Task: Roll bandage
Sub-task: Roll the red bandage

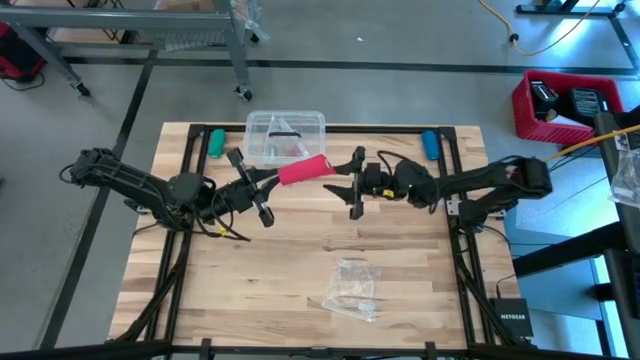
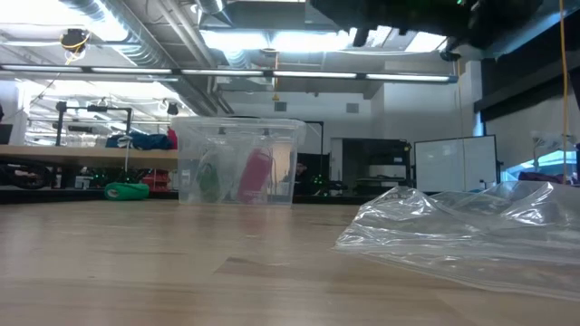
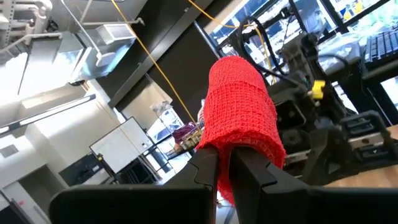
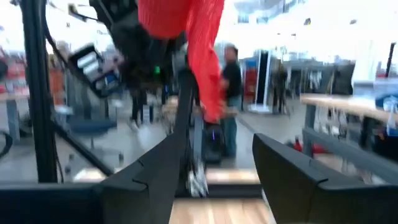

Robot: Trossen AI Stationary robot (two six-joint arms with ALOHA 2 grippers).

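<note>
The bandage is a red-pink cloth roll [image 1: 303, 170] held in the air over the table's far middle, in front of the clear plastic box [image 1: 285, 135]. My left gripper [image 1: 277, 180] is shut on it from the left. In the left wrist view the roll [image 3: 239, 106] stands out past the fingers. My right gripper [image 1: 338, 185] is open just right of the roll and touches nothing. In the right wrist view the roll [image 4: 177, 18] shows above and beyond the open fingers [image 4: 149, 174], with a loose end [image 4: 208, 74] hanging below it. My left gripper pinches the roll's near end [image 3: 225, 163] between its two fingers. The fingers come level from the table's left and lie along the roll. The roll sticks out beyond the fingertips toward my right gripper, lifted clear of the table.
A crumpled clear plastic wrapper [image 1: 352, 288] lies on the table's near middle and fills the low view's right [image 2: 471, 231]. The clear box [image 2: 240, 172] stands at the far edge. A green object [image 1: 216, 143] and a blue one [image 1: 430, 145] lie at the far corners.
</note>
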